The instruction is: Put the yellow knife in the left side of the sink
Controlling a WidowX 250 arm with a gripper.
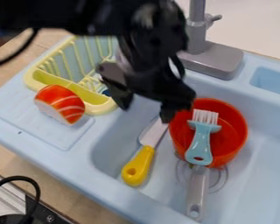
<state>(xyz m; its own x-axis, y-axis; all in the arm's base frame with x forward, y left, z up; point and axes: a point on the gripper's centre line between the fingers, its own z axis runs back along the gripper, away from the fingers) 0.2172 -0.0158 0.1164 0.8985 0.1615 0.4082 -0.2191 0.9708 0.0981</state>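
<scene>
While your toy salmon sushi sits by the yellow dish rack, your gripper hangs spread open, tbh right near the yellow knife lying in the sink's left side, beside the red pot with the blue brush across it.

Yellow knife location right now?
In the camera view, the yellow knife lies in the left part of the sink, just left of the red bowl, below the hand.
</scene>
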